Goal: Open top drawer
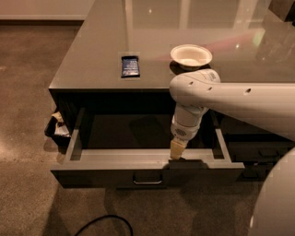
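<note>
**Drawer out, gripper at its front wall**

Hard to see much of the gripper (pixel 177 150): just a pale yellow tip, pointing down from the white arm (pixel 230 99), right at the inside of the front wall of the drawer (pixel 115 159). Cannot tell whether wide or narrow, or whether gripping anything. Hard to make out the dark bit just under the tip, on top of that front wall. No view of the drawer's right back corner, hidden behind the arm. Very dark at the back, under the table (pixel 92 60). Cut off at the right edge and bottom right corner: the rest of the arm and a big white round part of the robot (pixel 276 203). Half hidden on the right, past the arm: more drawer fronts (pixel 258 152), dim and pushed in.

Pulled far out toward the camera, with pale grey inside walls and a small loop handle (pixel 147 177) in the middle of the front, lower than the gripper and a little to its left.

On the shiny grey-brown table top: a white bowl (pixel 191 55) and, to its left and apart from it, a small dark flat thing (pixel 130 66) with blue print. At the table's left side, a dark bin (pixel 57 126) with crumpled stuff in it. Below, a speckled brown floor (pixel 27 92) and a black cable (pixel 103 223) curving near the bottom edge. Along the top left, a pale room wall (pixel 41 7).
</note>
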### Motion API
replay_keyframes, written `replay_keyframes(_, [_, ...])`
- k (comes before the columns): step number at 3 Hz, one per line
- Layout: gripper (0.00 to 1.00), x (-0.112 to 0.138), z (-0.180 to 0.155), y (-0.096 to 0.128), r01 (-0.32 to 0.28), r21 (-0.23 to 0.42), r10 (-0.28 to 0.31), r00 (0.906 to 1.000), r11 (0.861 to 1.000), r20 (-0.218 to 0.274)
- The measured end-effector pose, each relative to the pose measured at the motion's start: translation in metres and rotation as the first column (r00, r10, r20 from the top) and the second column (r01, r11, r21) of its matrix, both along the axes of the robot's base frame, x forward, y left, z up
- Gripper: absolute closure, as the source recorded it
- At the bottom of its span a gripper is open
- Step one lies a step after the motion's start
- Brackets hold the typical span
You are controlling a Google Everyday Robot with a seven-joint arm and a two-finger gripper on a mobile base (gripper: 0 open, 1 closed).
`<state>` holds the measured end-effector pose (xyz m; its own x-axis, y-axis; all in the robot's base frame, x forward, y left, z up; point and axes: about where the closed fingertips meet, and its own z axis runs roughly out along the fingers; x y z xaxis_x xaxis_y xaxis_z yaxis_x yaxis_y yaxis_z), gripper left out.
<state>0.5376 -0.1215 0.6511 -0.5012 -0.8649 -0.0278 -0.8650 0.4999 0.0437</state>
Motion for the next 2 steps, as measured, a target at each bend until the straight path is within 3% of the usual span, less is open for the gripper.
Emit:
replay_keyframes(1, [0.0,-0.0016,0.0073,0.0034,-0.034,-0.015,0.034,0.9993,0.999,0.012])
replay_keyframes(2, [0.0,-0.0048,0.0102,0.0074,-0.077,-0.024,0.078,0.997,0.997,0.007])
